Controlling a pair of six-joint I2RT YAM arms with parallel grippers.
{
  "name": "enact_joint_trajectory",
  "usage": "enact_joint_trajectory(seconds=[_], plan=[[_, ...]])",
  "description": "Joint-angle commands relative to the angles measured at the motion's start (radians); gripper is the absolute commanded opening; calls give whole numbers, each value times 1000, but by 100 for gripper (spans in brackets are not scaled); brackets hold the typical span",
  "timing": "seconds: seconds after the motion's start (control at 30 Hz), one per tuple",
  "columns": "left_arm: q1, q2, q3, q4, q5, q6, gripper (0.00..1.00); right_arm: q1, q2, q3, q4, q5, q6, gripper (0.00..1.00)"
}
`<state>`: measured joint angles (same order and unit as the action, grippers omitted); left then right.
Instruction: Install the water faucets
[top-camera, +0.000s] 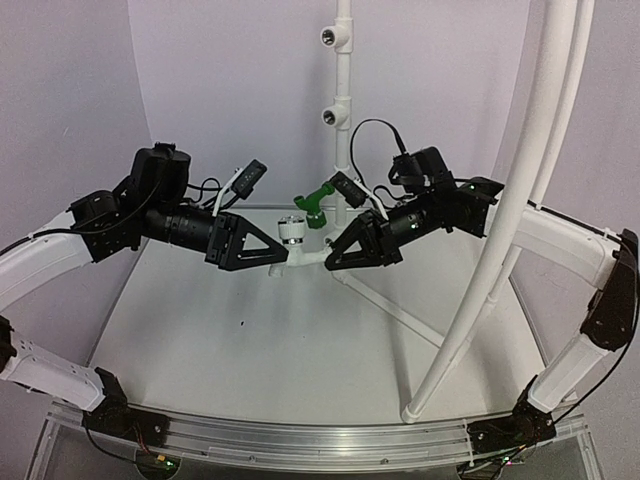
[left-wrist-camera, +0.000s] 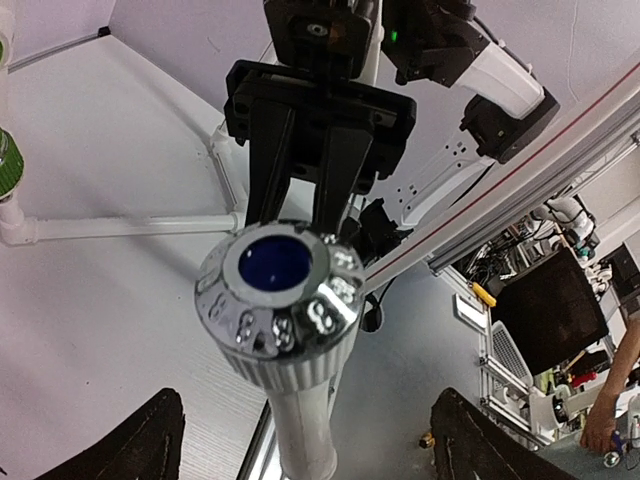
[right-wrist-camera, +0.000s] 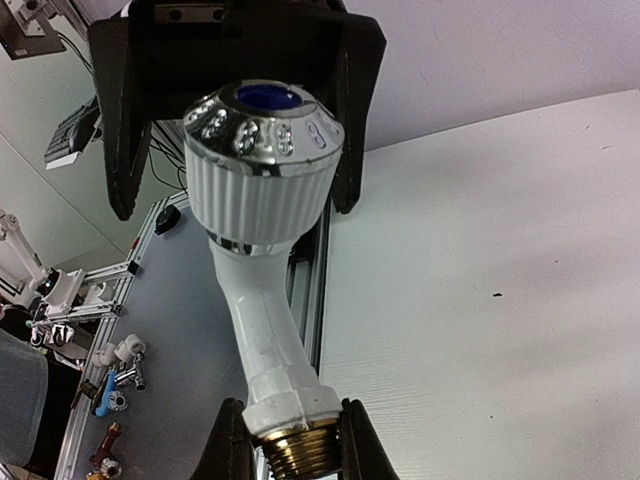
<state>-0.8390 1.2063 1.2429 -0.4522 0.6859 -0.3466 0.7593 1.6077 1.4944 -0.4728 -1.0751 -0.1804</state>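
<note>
The white faucet (top-camera: 292, 234), with a ribbed chrome-topped knob and blue cap, hangs above the table between both grippers. My right gripper (top-camera: 326, 257) is shut on its brass threaded end; the right wrist view shows the faucet (right-wrist-camera: 262, 200) in that gripper (right-wrist-camera: 290, 452). My left gripper (top-camera: 279, 258) is open, its fingers wide apart on either side of the faucet (left-wrist-camera: 282, 300) without touching it, as the left wrist view (left-wrist-camera: 305, 410) shows. The green faucet (top-camera: 317, 196) sits low by the vertical pipe, behind the grippers.
A vertical white pipe (top-camera: 343, 80) at the back carries two tee outlets (top-camera: 328, 37) (top-camera: 328, 117) with dark holes. Its base pipes (top-camera: 400, 312) lie on the table. Two long curved white pipes (top-camera: 505, 230) stand at the right.
</note>
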Motion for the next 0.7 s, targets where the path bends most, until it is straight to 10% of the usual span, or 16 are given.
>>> enact_joint_trajectory(seconds=[0.0,0.67], plan=[[-5,30,48,88,43,-33,80,3,11,65,26,-44,18,0],[-18,113,32,257,124,-187,38,6,41,115,27,-28,-16,0]])
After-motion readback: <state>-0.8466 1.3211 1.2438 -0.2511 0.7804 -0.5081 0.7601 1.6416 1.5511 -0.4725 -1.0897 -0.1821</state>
